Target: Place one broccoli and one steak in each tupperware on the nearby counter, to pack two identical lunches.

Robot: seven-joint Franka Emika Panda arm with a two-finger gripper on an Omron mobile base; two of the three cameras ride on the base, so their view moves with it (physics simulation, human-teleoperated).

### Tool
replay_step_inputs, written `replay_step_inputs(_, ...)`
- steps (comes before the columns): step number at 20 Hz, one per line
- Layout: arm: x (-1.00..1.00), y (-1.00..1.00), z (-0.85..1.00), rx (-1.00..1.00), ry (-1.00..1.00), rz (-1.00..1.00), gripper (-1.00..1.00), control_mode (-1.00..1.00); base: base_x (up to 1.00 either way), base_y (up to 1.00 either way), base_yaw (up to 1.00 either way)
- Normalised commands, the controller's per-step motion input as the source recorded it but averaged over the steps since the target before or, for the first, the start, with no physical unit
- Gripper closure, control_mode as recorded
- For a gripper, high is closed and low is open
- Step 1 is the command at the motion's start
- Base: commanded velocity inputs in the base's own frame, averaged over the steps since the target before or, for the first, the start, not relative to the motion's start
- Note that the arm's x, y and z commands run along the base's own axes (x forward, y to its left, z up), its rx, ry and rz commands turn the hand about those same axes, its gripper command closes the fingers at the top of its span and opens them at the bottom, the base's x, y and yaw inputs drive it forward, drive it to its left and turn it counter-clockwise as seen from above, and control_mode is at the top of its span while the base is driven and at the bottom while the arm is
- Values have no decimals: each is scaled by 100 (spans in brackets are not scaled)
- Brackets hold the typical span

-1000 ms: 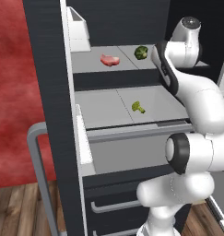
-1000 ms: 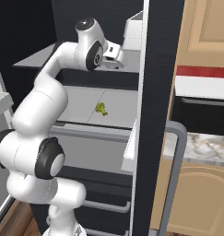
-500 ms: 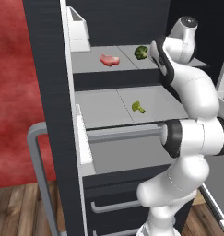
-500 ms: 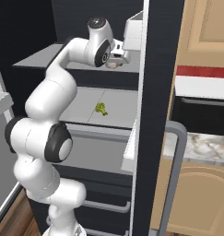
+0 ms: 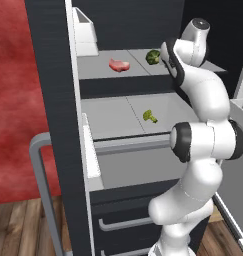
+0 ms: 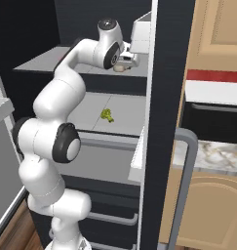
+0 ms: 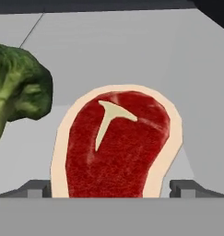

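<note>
- The gripper (image 7: 111,188) is spread to its full width and holds nothing; its two dark tips stand either side of the steak (image 7: 117,146), one at each lower edge, so a squeeze would likely catch the meat across its narrow end.
- The steak lies flat on the upper grey fridge shelf (image 5: 98,68), a rounded slab of mottled red with a pale cream fat rim and a small T-shaped bone mark. From the left base view it is hidden behind the arm.
- I judge this the approach for the first pick: the hand is lined up low and level with the shelf, which suits a thin, flat thing that must be taken from the side.
- Just beside the steak is a broccoli (image 7: 19,85), bumpy dark green crown on a paler stem, apart from the meat; it could be nudged if the hand drifts.
- A second broccoli (image 5: 149,116), small and yellower green, rests alone on the lower shelf (image 5: 113,120), well apart from the hand.
- Beyond the fridge door, in the right base view, the counter (image 6: 212,155) shows as veined white marble over light wood cabinets; no tupperware can be made out there.
</note>
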Motion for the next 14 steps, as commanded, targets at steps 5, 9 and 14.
replay_step_inputs(5,0,14,-30,-1,2,0,100,-100,0,0,0)
replay_step_inputs(9,0,2,-1,0,0,0,100,-100,0,0,0)
replay_step_inputs(14,-72,25,-32,-1,0,1,100,-100,0,0,0)
